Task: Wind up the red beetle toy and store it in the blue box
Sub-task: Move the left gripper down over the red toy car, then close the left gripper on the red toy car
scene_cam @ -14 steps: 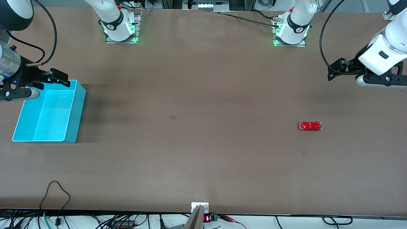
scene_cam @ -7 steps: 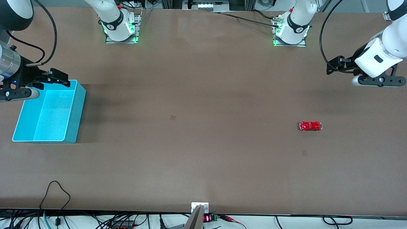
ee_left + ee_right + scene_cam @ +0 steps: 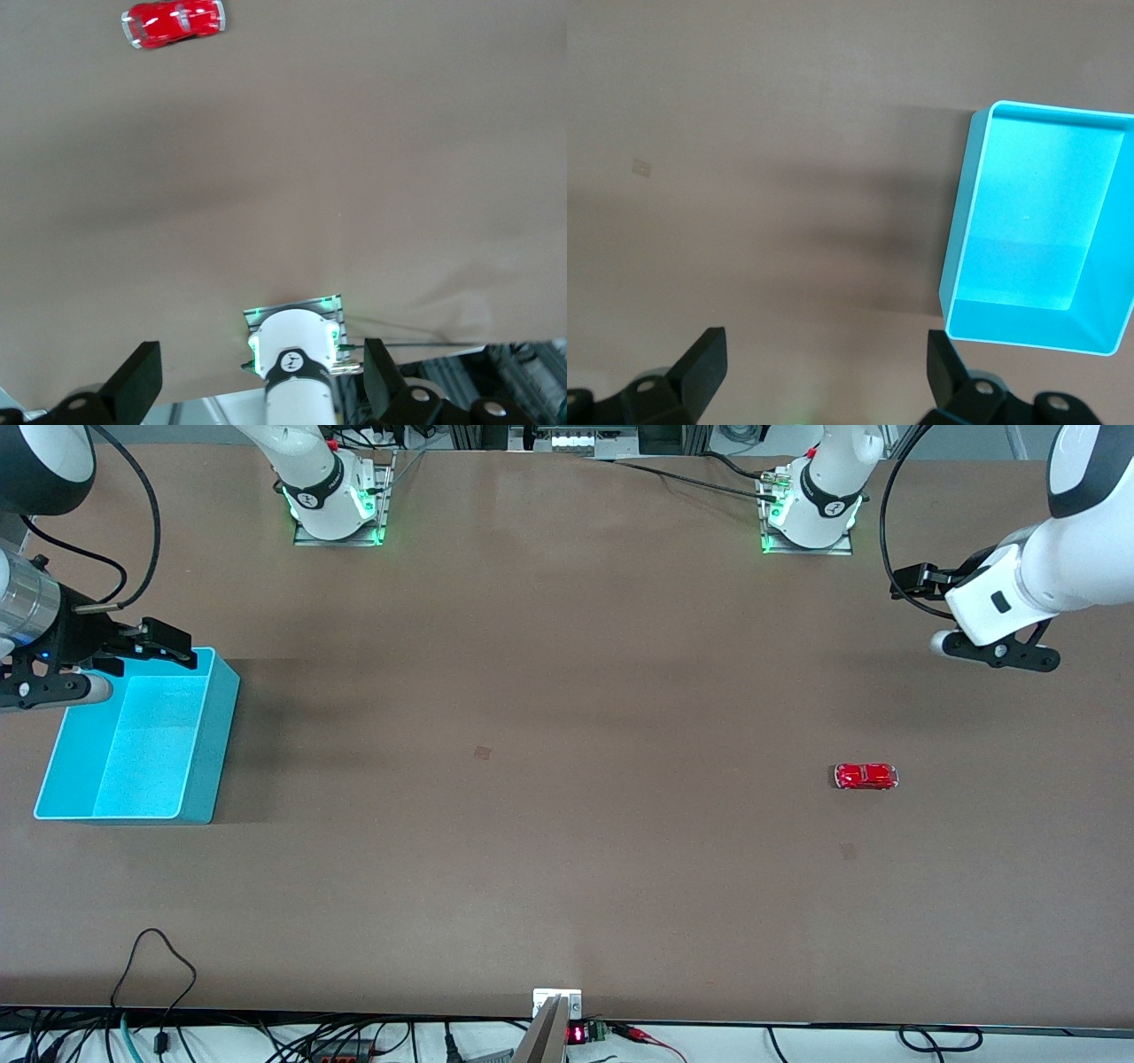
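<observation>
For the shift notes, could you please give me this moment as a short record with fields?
car: red toy on the table, toward the left arm's end, untouched
box: blue, open top, nothing seen inside, toward the right arm's end
left claw: open, holding nothing, in the air over bare table toward its own end, apart from the car
right claw: open, holding nothing, over the table next to the box's rim
task progress: car not yet picked up or stored
</observation>
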Controlling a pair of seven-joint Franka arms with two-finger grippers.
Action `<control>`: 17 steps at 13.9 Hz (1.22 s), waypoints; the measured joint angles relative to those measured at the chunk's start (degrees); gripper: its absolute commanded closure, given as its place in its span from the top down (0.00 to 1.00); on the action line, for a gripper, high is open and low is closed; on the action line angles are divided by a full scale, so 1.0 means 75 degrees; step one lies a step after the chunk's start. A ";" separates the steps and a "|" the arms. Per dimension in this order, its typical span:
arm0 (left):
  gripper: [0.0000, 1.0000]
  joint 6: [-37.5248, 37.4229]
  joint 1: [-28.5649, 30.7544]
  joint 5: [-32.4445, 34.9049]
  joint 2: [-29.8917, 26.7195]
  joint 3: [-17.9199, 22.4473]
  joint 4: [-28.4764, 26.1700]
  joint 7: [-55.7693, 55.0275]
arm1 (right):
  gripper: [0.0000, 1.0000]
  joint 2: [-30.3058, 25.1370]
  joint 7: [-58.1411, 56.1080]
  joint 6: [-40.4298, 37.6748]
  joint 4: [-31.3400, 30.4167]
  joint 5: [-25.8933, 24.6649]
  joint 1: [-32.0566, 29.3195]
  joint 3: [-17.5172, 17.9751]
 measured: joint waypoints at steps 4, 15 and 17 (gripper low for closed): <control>1.00 0.0840 0.0287 0.0068 0.0697 0.0044 -0.0059 0.2082 | 1.00 0.0135 0.0000 -0.0004 0.0000 -0.0003 -0.0001 -0.0002; 1.00 0.6897 0.0525 0.1441 0.2381 0.0048 -0.1986 0.8198 | 1.00 0.0215 0.0000 -0.0030 -0.0007 -0.0031 -0.0013 -0.0020; 1.00 0.7637 0.0524 0.1733 0.2429 0.0042 -0.2420 0.8342 | 1.00 0.0219 0.0000 -0.0030 -0.0007 -0.0037 -0.0011 -0.0019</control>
